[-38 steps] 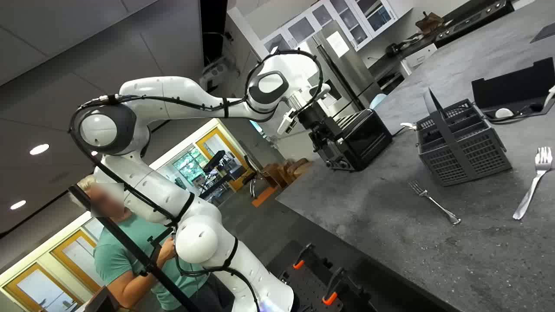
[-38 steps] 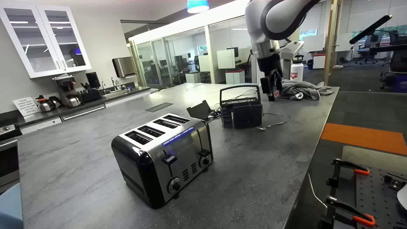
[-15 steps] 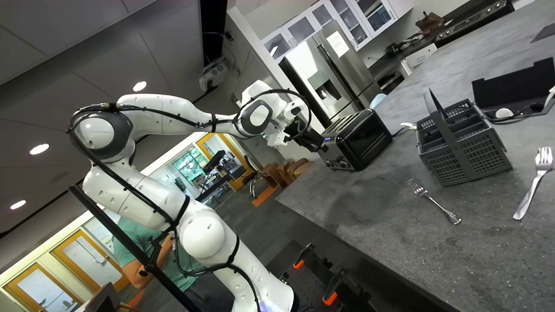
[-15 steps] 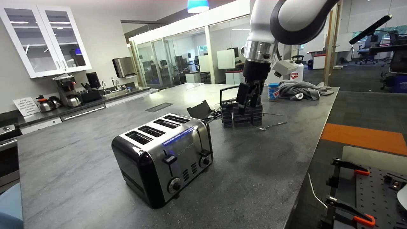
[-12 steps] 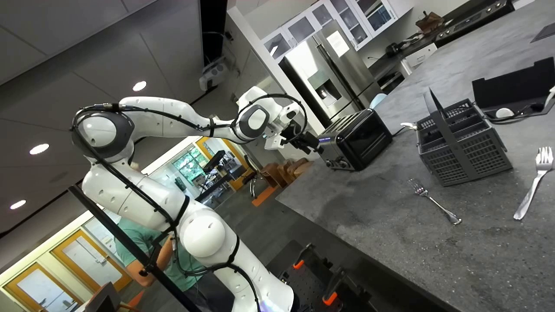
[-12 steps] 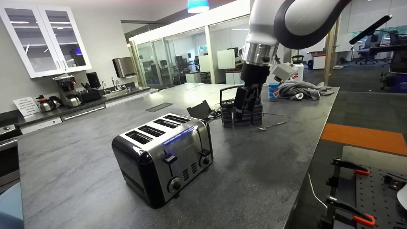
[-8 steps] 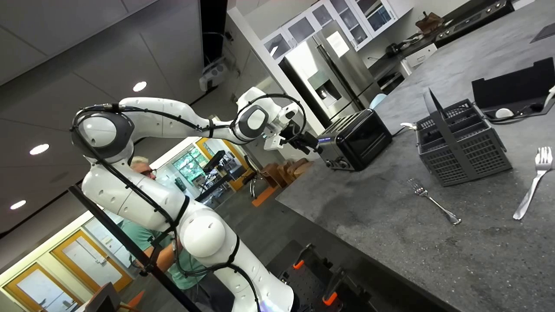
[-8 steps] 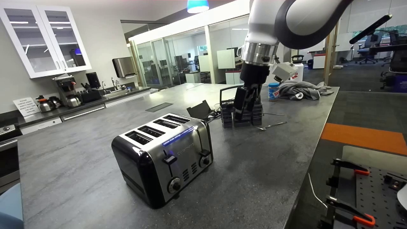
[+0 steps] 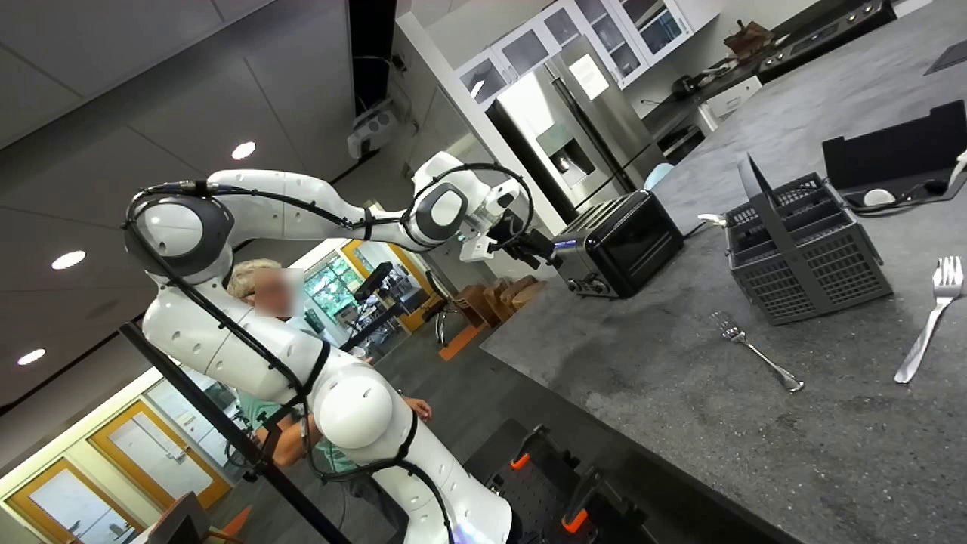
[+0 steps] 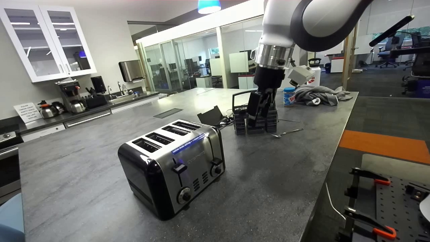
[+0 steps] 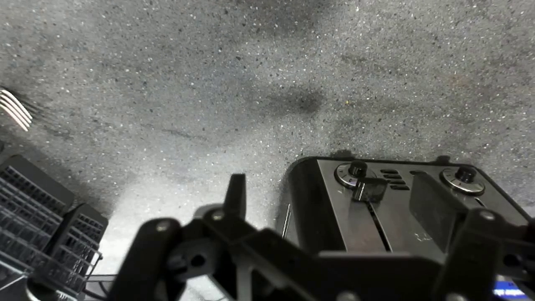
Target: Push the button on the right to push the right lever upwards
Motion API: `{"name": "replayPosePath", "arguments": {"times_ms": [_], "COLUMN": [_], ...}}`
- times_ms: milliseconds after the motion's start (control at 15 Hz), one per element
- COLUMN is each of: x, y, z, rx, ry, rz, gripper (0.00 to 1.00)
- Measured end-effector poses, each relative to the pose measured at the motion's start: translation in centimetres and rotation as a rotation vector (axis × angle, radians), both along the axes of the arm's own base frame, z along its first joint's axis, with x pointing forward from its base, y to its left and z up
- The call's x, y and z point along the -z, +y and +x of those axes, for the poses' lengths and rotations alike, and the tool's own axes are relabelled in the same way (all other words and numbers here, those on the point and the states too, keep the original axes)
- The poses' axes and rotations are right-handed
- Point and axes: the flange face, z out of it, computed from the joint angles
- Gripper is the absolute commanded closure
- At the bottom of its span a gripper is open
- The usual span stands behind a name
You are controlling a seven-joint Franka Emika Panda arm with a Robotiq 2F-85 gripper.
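The right lever sits low on the toaster, near the end edge of the counter, so the lift looks undone: the gripper hangs near the front, fingers spread apart, with the right knob, probably the button, yet to be pressed.

End effector nearer the toaster (more tilted)
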Motion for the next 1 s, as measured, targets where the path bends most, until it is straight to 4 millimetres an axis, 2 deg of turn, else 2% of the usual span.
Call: {"name": "replayPosePath", "arguments": {"times_ms": [267,400,667,1000], "x": [0.1,0.4,1.3,2.3], "y": [0.8,2.5,6.4,9.8], "z": [-0.2,-0.8,-2.4,-3.5], "rx": [-0.006,0.000,0.038,0.053], "ry": [0.000,-0.004,-0.026,-0.083], "rz": [-0.017,-0.037,-0.065,-0.063], "gripper": [0.00,0.26,0.57,0.95]}}
